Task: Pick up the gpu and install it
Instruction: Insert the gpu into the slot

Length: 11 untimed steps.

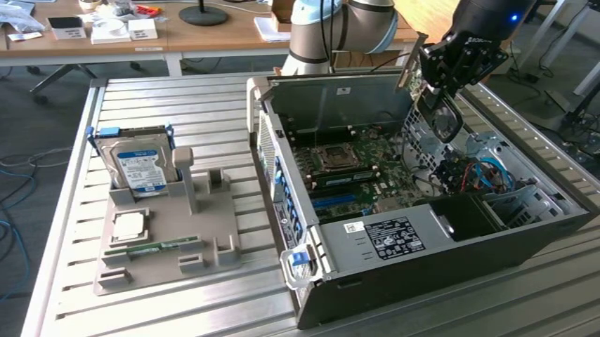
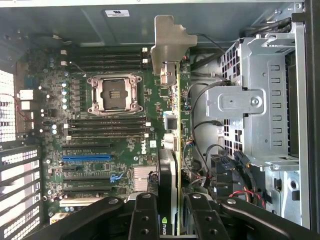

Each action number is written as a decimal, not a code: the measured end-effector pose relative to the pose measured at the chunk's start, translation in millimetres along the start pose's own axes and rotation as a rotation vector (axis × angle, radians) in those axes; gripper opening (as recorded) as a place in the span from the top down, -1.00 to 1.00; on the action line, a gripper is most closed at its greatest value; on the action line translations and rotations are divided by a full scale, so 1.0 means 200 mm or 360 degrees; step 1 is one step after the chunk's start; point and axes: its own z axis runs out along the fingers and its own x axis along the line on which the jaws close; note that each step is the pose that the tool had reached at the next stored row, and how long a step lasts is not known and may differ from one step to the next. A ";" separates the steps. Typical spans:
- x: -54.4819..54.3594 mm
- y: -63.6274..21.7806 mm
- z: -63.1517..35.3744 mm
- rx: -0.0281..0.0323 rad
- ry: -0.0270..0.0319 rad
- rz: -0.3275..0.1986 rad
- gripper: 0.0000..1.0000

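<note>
Surface: slatted metal (image 1: 187, 309) | near: grey holder (image 1: 159, 239) with hard drive (image 1: 140, 165) | computer case (image 1: 525, 246) open | gpu (image 1: 445, 116): thin black card, round fan outline, hanging over the case interior | tool (image 1: 442, 84) clamped on gpu | wrist view: gpu (image 2: 172, 150) edge-on above motherboard (image 2: 100, 125) | far: wooden desks (image 1: 187, 35)
</note>
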 end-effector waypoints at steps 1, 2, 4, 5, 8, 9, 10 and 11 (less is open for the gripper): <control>0.00 0.000 0.000 0.00001 0.00000 0.0000 0.47; 0.00 0.000 0.000 0.00000 0.00001 -0.0001 0.47; 0.00 0.000 0.000 0.00000 0.00009 -0.0012 0.47; 0.00 0.000 0.000 0.00000 0.00016 -0.0021 0.47; 0.00 0.000 0.000 -0.00003 0.00052 -0.0065 0.47; 0.00 0.000 0.000 -0.00003 0.00066 -0.0083 0.47; 0.00 0.000 0.000 -0.00003 0.00083 -0.0104 0.47; 0.00 0.000 0.000 -0.00004 0.00101 -0.0125 0.47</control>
